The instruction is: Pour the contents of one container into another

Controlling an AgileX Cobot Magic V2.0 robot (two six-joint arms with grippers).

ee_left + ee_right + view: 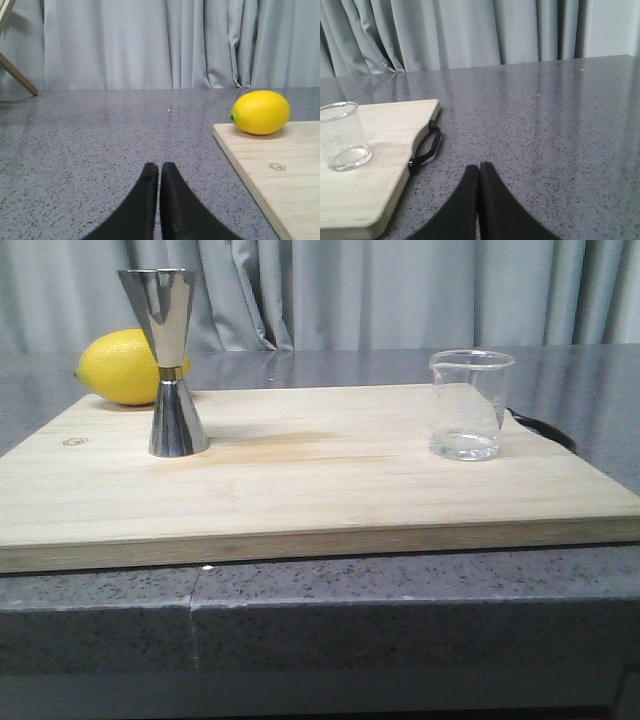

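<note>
A clear glass beaker [468,405] stands upright on the right part of the wooden board [310,490]; it shows too in the right wrist view as the beaker [341,136]. A shiny steel hourglass jigger [172,362] stands upright on the board's left part. Neither gripper shows in the front view. My left gripper [159,166] is shut and empty over the grey counter, off the board's left side. My right gripper [479,166] is shut and empty over the counter, off the board's right side, apart from the beaker.
A yellow lemon [122,367] lies behind the jigger at the board's back left edge, also seen as the lemon [260,112]. A black strap loop [427,147] hangs off the board's right end. Grey curtains [400,290] close off the back of the counter.
</note>
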